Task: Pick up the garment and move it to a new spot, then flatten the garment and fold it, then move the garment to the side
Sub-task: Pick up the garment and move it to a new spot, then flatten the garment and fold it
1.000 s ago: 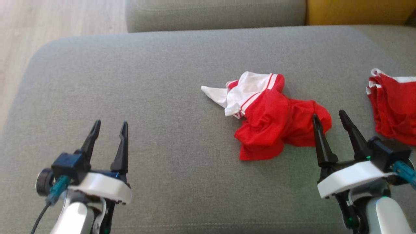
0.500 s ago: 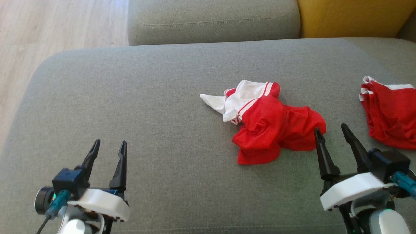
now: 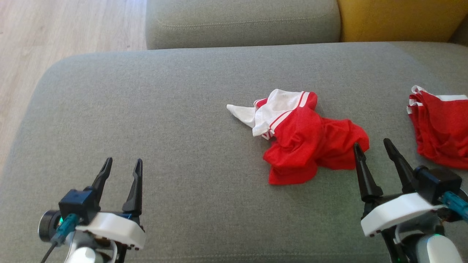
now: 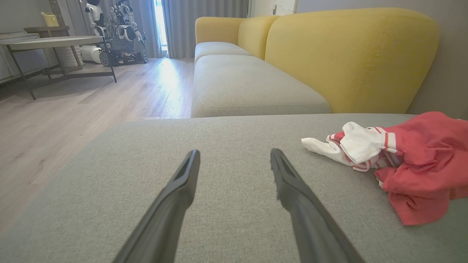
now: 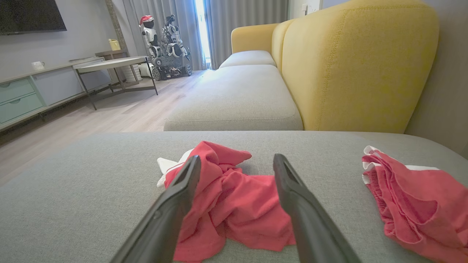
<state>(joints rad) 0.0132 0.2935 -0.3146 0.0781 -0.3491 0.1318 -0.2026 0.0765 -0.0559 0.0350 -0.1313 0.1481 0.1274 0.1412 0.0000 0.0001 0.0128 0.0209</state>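
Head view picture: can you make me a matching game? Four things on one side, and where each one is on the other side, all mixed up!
Things:
1. crumpled red and white garment
2. second red garment
3. left gripper
4. yellow backrest

Places in the head view:
A. top right corner
B. lower left, open, over bare grey cushion
C. middle of the cushion, just ahead of the right gripper
D. right edge, partly cut off

Pairs: 1-C, 2-D, 3-B, 4-A
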